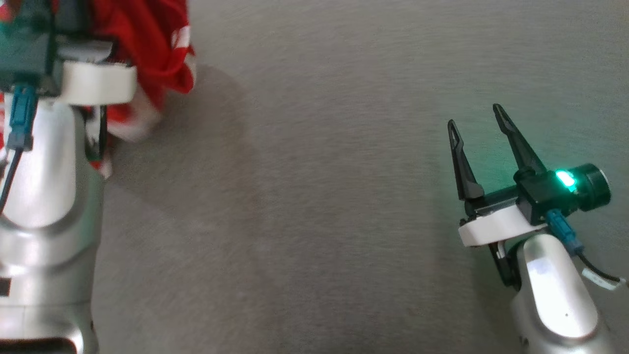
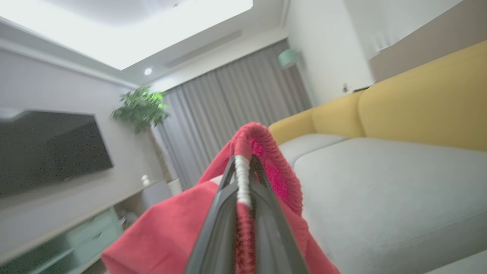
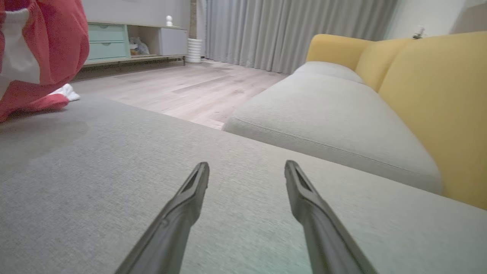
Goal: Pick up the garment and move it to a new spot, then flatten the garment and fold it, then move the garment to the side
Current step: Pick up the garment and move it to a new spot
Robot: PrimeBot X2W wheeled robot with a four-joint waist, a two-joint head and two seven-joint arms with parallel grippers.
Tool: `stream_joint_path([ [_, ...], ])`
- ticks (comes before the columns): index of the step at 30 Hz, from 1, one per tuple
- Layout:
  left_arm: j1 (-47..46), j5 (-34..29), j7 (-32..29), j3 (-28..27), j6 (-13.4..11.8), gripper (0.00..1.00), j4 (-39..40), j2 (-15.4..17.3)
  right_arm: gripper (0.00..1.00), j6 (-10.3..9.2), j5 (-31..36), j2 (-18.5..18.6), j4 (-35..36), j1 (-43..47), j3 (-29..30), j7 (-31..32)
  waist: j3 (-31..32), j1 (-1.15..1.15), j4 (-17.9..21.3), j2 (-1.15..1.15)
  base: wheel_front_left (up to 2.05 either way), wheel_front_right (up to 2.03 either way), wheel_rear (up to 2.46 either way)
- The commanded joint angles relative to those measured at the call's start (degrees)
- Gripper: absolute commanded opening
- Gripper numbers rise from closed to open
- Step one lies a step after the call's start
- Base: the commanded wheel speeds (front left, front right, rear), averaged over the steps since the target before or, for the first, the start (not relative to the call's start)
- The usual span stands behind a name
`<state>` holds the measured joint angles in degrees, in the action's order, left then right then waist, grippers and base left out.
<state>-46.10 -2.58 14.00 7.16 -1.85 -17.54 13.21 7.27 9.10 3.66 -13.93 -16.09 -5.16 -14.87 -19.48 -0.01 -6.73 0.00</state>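
Observation:
The garment (image 1: 147, 54) is red with white trim and hangs bunched at the head view's upper left, its lower folds touching the grey cushion. My left gripper (image 2: 242, 163) is shut on a ribbed red and white edge of the garment (image 2: 262, 152), which drapes over and below the fingers. In the head view the left wrist and forearm cover the gripper's fingers. My right gripper (image 1: 475, 123) stands open at the lower right, low over the cushion, nothing between its fingers (image 3: 190, 190). The right wrist view has the garment (image 3: 42, 57) at its far left.
The grey cushion (image 1: 319, 196) spreads across the head view. Beyond it stand a yellow-backed sofa (image 3: 418, 95), wooden floor (image 3: 190, 87), a mint cabinet (image 3: 106, 42), grey curtains (image 3: 274, 30), a dark screen (image 2: 49, 148) and a plant (image 2: 142, 108).

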Motion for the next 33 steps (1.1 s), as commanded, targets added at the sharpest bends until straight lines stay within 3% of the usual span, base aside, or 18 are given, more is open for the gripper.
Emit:
stream_joint_path([
  [1, -3.4, -0.6, -0.3, -1.2, 0.2, 0.00, 2.8, 2.8, 1.00, 0.22, -0.4, -0.7, 1.4, 0.6, -1.3, -0.1, 4.3, 0.01, 5.9, 0.00, 0.00, 0.00, 0.00],
  [7, -8.7, 0.0, -3.3, 3.4, 4.8, 0.00, 6.8, 1.2, 1.00, 0.22, -6.1, -0.8, 2.0, 2.1, -2.7, -0.1, 6.7, 0.01, 13.1, 0.00, 0.00, 0.00, 0.00],
  [11, -11.7, 5.7, -5.1, 5.0, 7.4, 0.00, 6.3, -2.4, 1.00, 0.22, -9.4, -0.8, 2.7, 2.9, -3.0, -0.1, 7.4, 0.01, 16.4, 0.00, 0.00, 0.00, 0.00],
  [14, -11.9, 9.0, -6.4, 6.0, 8.3, 0.00, 5.3, -3.3, 1.00, 0.22, -11.1, -0.8, 3.4, 2.7, -4.5, -0.1, 6.8, 0.01, 18.1, 0.00, 0.00, 0.00, 0.00],
  [20, -2.2, 16.1, -6.6, 6.1, 9.0, 0.00, -0.5, -2.6, 1.00, 0.22, -13.6, -0.8, 5.6, 1.8, -6.6, -0.1, 4.3, 0.01, 19.7, 0.00, 0.00, 0.00, 0.00],
  [25, 8.2, 19.7, -1.7, 9.4, 9.3, 0.00, -11.9, -3.3, 1.00, 0.22, -13.5, -0.8, 6.2, 1.7, -7.0, -0.1, 2.4, 0.01, 18.1, 0.00, 0.00, 0.00, 0.00],
  [26, 9.7, 20.5, -1.3, 10.3, 9.3, 0.44, -15.1, -3.9, 1.00, 0.22, -13.6, -0.8, 6.0, 1.9, -6.9, -0.1, 2.3, 0.01, 17.6, 0.00, 0.00, 0.00, 0.00],
  [27, 10.6, 21.1, -0.9, 10.9, 9.3, 1.00, -17.9, -4.3, 1.00, 0.22, -14.1, -0.8, 5.7, 2.1, -6.6, -0.1, 2.3, 0.01, 17.1, 0.00, 0.00, 0.00, 0.00],
  [30, 12.1, 21.3, 0.7, 11.5, 9.3, 1.00, -22.1, -5.6, 1.00, 0.22, -13.8, -0.8, 5.4, 2.7, -5.1, -0.1, 2.9, 0.01, 15.2, 0.00, 0.00, 0.00, 0.00],
  [33, 15.2, 21.9, 0.9, 8.3, 8.6, 1.00, -17.9, -7.6, 1.00, 0.22, -13.2, -0.8, 5.5, 4.0, -3.3, -0.1, 4.2, 0.01, 12.8, 0.00, 0.00, 0.00, 0.00],
])
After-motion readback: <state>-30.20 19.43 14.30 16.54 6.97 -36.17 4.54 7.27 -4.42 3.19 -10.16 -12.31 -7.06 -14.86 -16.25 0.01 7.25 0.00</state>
